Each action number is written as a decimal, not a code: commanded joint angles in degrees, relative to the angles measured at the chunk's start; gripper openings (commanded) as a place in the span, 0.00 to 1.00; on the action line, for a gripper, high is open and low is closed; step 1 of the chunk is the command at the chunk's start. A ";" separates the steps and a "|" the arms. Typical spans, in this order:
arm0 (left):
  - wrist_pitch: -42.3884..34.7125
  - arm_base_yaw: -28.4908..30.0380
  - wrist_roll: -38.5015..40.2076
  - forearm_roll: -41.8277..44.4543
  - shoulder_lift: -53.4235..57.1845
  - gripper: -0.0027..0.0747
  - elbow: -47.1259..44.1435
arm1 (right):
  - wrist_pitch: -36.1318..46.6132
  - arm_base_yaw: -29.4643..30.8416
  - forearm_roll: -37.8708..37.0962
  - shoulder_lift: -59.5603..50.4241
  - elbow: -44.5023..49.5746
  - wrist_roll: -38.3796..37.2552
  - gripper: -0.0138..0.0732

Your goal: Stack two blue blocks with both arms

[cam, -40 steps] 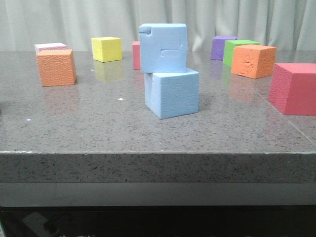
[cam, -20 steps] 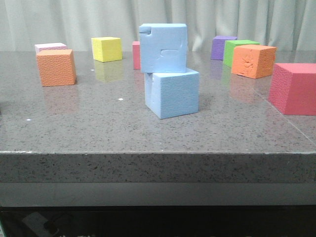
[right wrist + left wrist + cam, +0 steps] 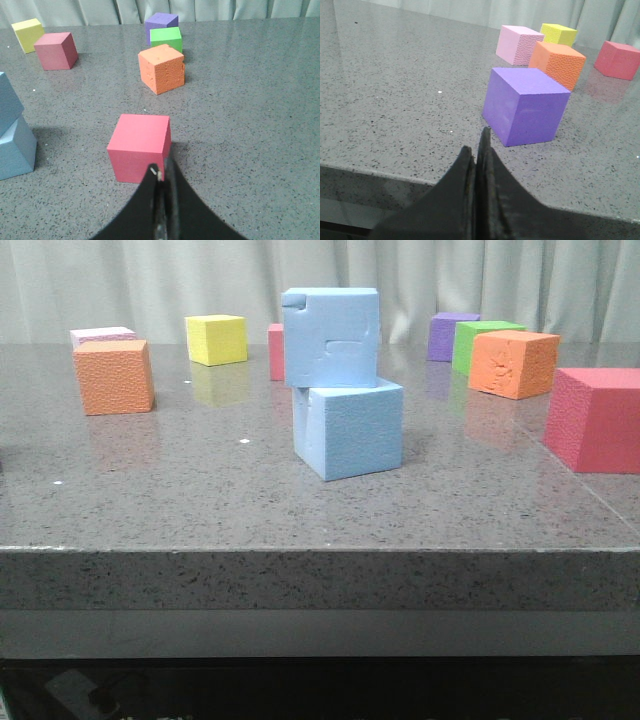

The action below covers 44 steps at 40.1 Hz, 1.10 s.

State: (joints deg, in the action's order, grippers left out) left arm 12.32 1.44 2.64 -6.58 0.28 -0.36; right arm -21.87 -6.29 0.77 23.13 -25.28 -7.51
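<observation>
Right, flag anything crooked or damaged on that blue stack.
The top blue block sits twisted and shifted left on the bottom blue block, overhanging slightly. Its upper left corner is notched and its front face dented.

The left hand [image 3: 479, 150] is hanging low over the near edge of the grey speckled worktop [image 3: 395, 90], its two dark fingers [image 3: 465, 170] pressing together with nothing between them. Just beyond the fingertips a purple cube [image 3: 525, 106] is sitting on the worktop, apart from the hand. Behind it an orange cube [image 3: 557, 63] is standing, with a pink cube [image 3: 519, 44] beside it and a yellow cube [image 3: 559, 34] farther back. A red cube [image 3: 617, 59] is resting off to one side, near the pale curtain [image 3: 530, 11].
</observation>
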 commanded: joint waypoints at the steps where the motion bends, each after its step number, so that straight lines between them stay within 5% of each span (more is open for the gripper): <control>1: -5.12 0.22 0.22 -0.65 1.29 0.01 -2.05 | 4.87 0.40 -0.77 0.17 -0.83 0.57 0.08; 15: -5.12 0.22 0.22 -0.65 1.29 0.01 -2.05 | 14.16 1.40 -2.12 -8.88 10.47 5.62 0.08; 32: -5.12 0.22 0.22 -0.65 1.29 0.01 -2.05 | 13.84 7.05 3.66 -24.91 24.36 7.17 0.08; 44: -5.12 0.22 0.22 -0.65 1.29 0.01 -2.05 | 11.19 6.99 3.91 -24.77 26.79 7.17 0.08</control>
State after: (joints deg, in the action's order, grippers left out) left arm 12.18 1.44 2.64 -6.61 0.28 -0.36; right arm -13.64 0.38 4.52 -0.58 1.53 -1.00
